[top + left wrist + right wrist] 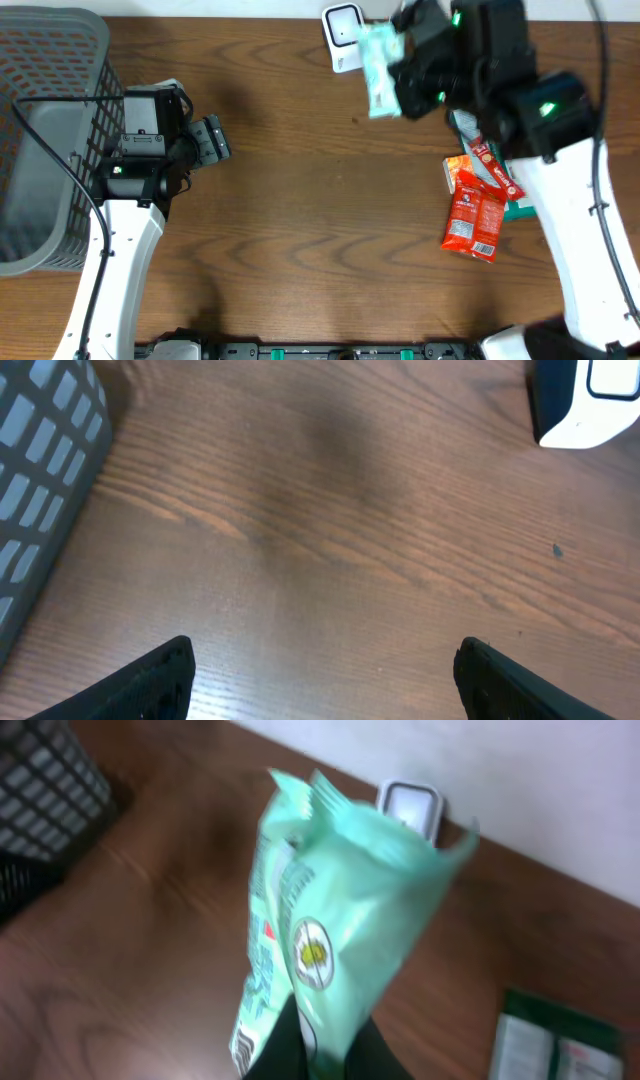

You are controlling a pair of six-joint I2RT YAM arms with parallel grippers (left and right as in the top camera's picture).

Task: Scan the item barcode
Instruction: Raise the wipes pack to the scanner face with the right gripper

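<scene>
Far left, a grey mesh basket sits at the table's edge. Just beside it the left gripper hovers over bare wood with its fingers spread wide and nothing between them. It is well apart from the item.

Toward the back edge, past the middle, stands the small white scanner. Right against it, on its right side, is the mint-green packet, the thing to be scanned. It is held up off the table, and from above its top corner overlaps the scanner's edge. The right gripper has its fingers pressed together on the packet's lower end. From that wrist's camera the packet rises straight up from the fingers, crinkled top toward the scanner, a round yellow emblem facing the lens. I can't make out a barcode on it.

Further right, under the right arm, red snack packets lie overlapping on the wood, with a dark green packet partly beneath them.
</scene>
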